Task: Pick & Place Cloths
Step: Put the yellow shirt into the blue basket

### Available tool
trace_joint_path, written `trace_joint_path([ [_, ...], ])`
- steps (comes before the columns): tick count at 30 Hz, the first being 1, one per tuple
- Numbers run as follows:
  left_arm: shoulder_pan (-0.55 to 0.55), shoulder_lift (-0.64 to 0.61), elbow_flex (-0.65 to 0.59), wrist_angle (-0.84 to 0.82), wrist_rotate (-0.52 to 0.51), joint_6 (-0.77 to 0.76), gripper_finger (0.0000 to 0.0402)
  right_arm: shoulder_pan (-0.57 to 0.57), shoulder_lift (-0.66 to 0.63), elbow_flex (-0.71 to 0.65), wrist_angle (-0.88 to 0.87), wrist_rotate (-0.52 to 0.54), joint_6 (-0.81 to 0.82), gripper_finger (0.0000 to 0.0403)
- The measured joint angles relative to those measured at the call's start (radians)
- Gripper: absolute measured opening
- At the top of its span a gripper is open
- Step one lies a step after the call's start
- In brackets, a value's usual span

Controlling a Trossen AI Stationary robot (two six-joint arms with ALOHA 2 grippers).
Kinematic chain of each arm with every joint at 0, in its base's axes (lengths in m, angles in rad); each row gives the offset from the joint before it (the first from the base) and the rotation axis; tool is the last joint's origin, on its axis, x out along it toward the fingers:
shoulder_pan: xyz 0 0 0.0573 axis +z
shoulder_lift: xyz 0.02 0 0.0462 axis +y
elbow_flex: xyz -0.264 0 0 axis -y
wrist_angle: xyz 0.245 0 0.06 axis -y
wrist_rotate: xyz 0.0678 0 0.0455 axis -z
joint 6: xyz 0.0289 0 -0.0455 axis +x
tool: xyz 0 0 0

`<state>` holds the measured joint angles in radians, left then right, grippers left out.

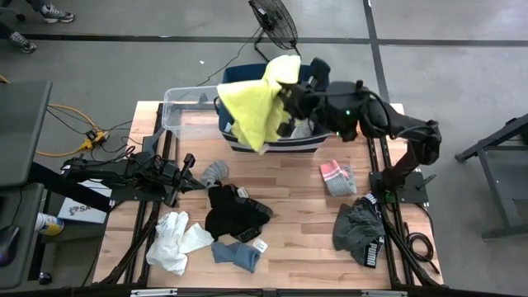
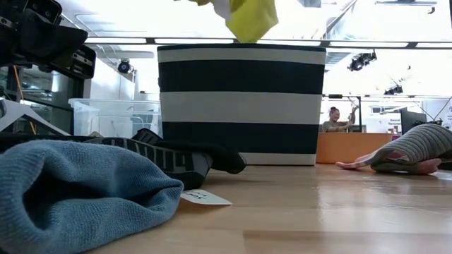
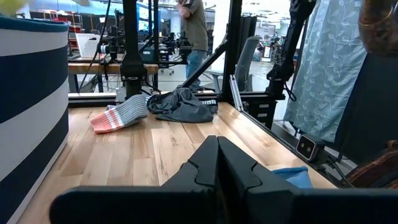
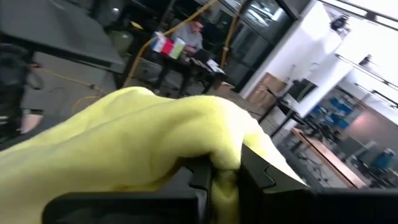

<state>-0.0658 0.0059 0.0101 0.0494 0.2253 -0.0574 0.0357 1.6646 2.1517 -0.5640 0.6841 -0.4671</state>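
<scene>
My right gripper [image 1: 290, 101] is raised above the navy-and-white striped basket [image 1: 272, 142], shut on a neon yellow shirt [image 1: 257, 103]. The shirt's lower end [image 2: 251, 17] hangs over the basket's rim [image 2: 240, 48]. Other cloths lie on the table: a grey sock [image 1: 216, 172], a black garment [image 1: 235, 213], a white cloth [image 1: 175, 241], a blue sock [image 1: 238, 254], a grey sock with pink stripes [image 1: 338, 177] and dark grey shorts [image 1: 359, 231]. My left gripper [image 1: 188, 167] rests shut at the table's left, touching nothing. My right gripper pinches a bunched fold of the yellow shirt [image 4: 225, 177] between its two fingers [image 4: 264, 177]. The fingers lie about level and reach in from the table's right side. The shirt is lifted clear, billows over the fingers and hangs below them above the basket.
A clear plastic tub [image 1: 186, 103] stands at the far left beside the basket. A floor fan [image 1: 274, 23] stands beyond the table's far edge. A person [image 2: 337, 121] sits in the room behind. Bare wood [image 1: 289, 177] lies between the cloths at mid table.
</scene>
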Motion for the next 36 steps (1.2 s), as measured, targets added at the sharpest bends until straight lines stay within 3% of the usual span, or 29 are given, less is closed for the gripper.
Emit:
trace_joint_path([
  [13,0.000,0.000,0.000,0.000,0.000,0.000,0.0001,-0.168,0.000,0.000,0.020,-0.046,0.027,0.0025],
  [20,0.000,0.000,0.000,0.000,0.000,0.000,0.0001,-0.275,0.005,0.000,-0.059,-0.097,0.045,0.0025],
  [28,0.000,0.000,0.000,0.000,0.000,0.000,0.0001,-0.397,0.011,-0.001,-0.244,-0.284,0.102,0.0025],
  [36,0.000,0.000,0.000,0.000,0.000,0.000,0.0001,-0.485,0.012,-0.129,-0.252,-0.490,0.101,0.0025],
])
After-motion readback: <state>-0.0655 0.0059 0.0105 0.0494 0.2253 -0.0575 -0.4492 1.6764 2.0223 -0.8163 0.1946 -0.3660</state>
